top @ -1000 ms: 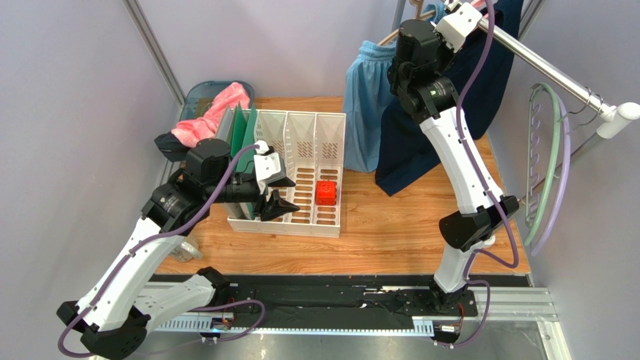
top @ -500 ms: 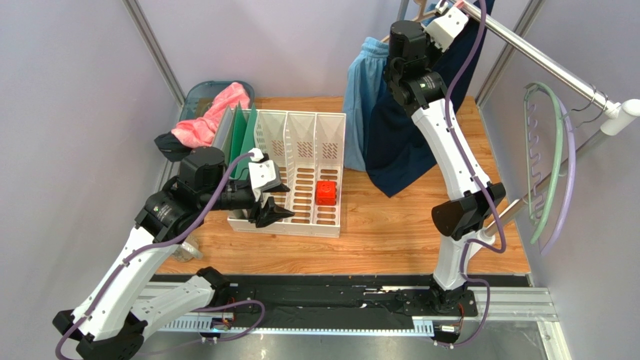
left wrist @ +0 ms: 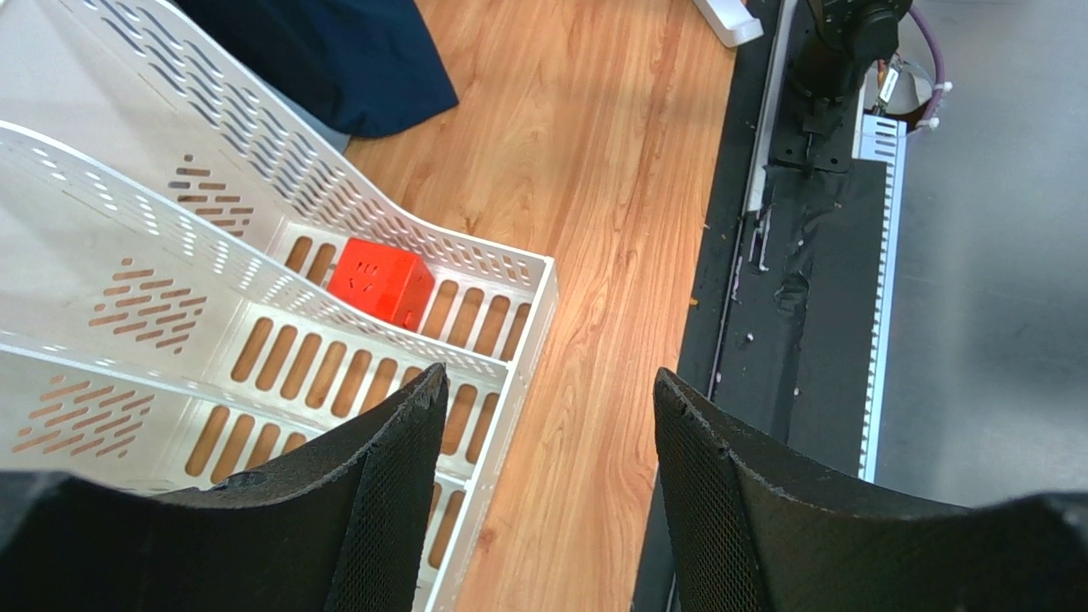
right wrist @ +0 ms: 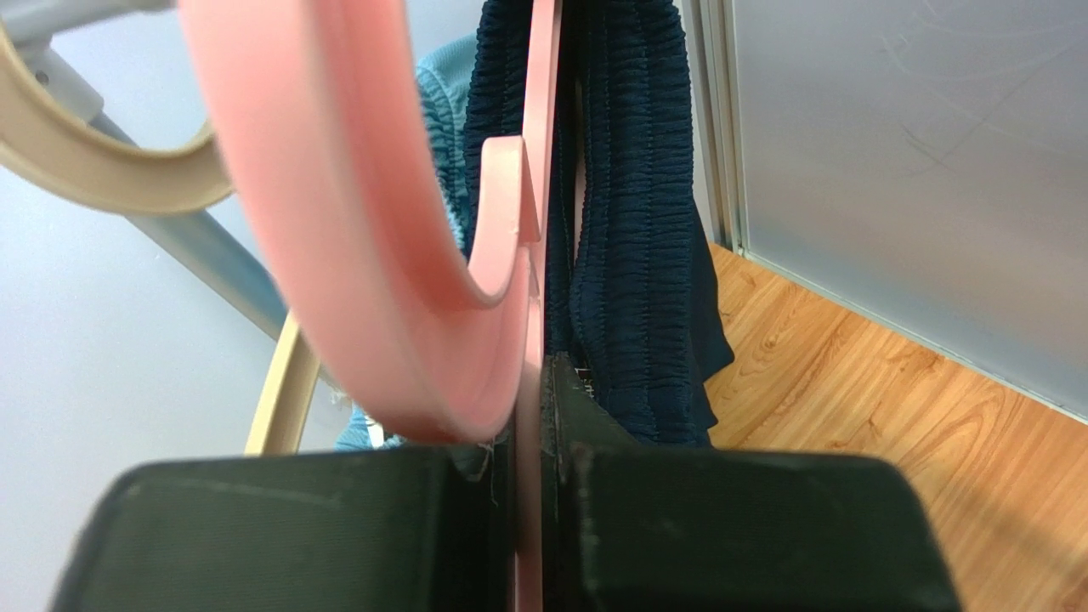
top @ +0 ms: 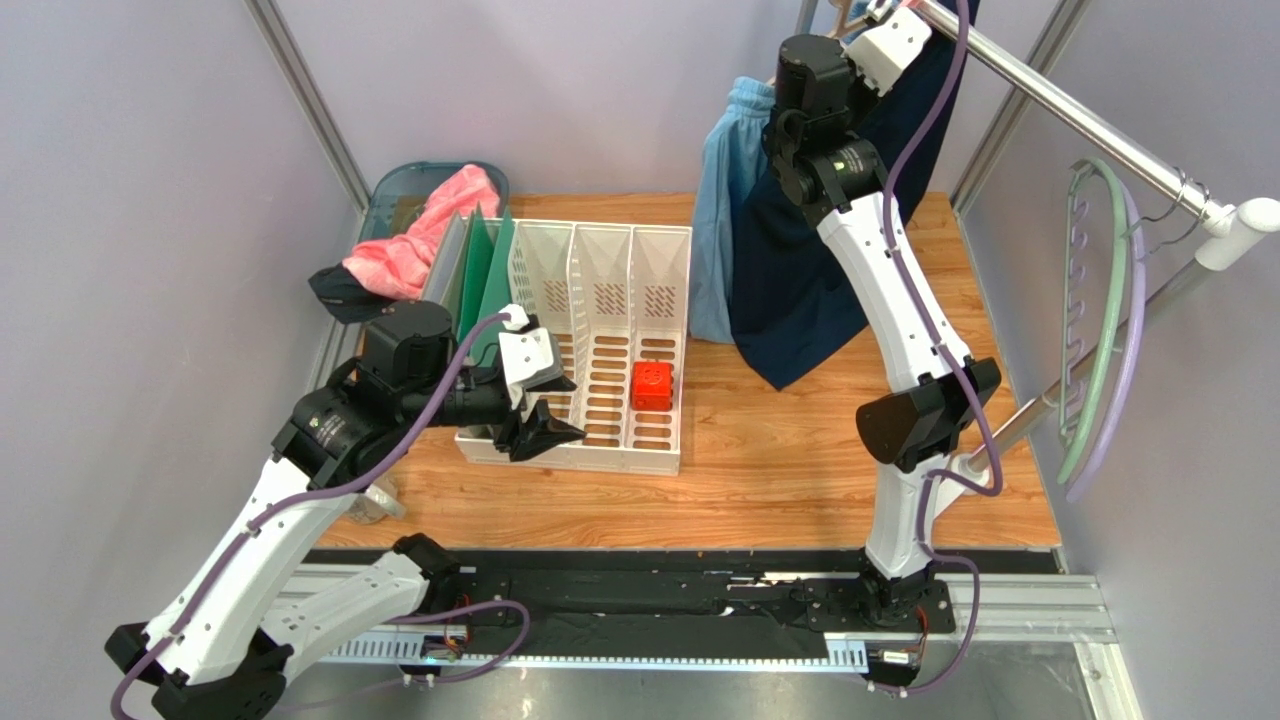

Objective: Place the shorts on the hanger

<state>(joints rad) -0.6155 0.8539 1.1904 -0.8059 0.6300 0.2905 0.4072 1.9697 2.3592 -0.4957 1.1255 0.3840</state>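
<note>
The dark navy shorts (top: 796,285) hang from the pink hanger (right wrist: 319,217) near the metal rail (top: 1082,128); their ribbed waistband (right wrist: 639,191) is draped over the hanger's bar. My right gripper (right wrist: 534,383) is shut on the hanger's thin pink stem, just below the curved hook, and is raised high at the back (top: 887,23). My left gripper (left wrist: 549,389) is open and empty, hovering over the front left part of the white organizer tray (top: 571,455). It also shows in the top view (top: 538,413).
Light blue shorts (top: 732,165) hang on a wooden hanger (right wrist: 115,166) just left of the navy ones. A red cube (top: 651,386) lies in the tray. A pink cloth (top: 421,233) and green folders (top: 484,263) sit at the back left. Green and lilac hangers (top: 1104,330) hang at the right.
My right arm has moved slightly to the left, carrying the hanger and shorts towards the rail's far end. My left gripper has drifted slightly nearer, still open.
</note>
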